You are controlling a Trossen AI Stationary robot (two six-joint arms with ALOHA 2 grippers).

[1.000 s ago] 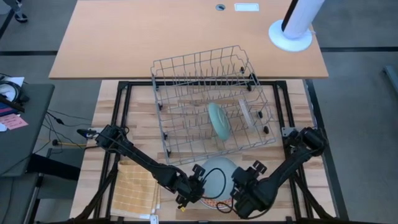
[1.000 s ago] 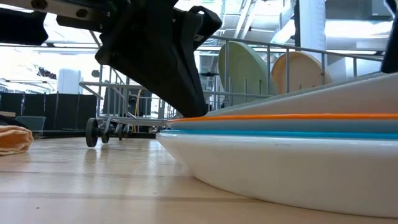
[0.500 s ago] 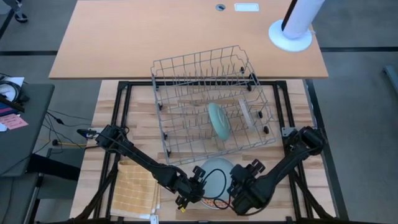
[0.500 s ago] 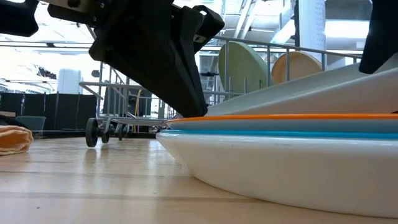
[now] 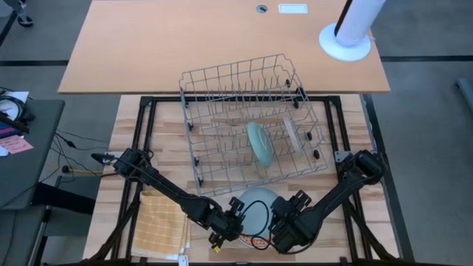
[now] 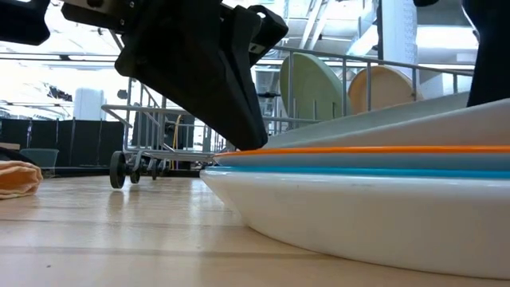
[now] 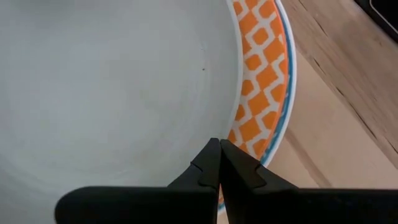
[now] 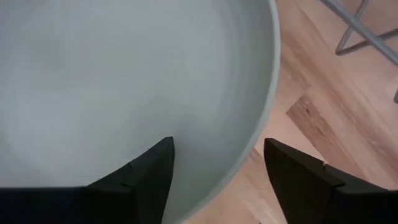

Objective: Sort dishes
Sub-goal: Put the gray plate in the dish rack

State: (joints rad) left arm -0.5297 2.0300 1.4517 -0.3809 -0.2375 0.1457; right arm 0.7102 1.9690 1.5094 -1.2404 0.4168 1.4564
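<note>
We see the right gripper (image 8: 214, 180), fingers spread, edge further over the pale plate (image 8: 124, 81); the left gripper (image 7: 219, 163) stays clenched.

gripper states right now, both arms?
Left gripper: shut, tips together over the rim of the top plate on the stack.
Right gripper: open, fingers straddling the top plate's edge, not clamped.
</note>
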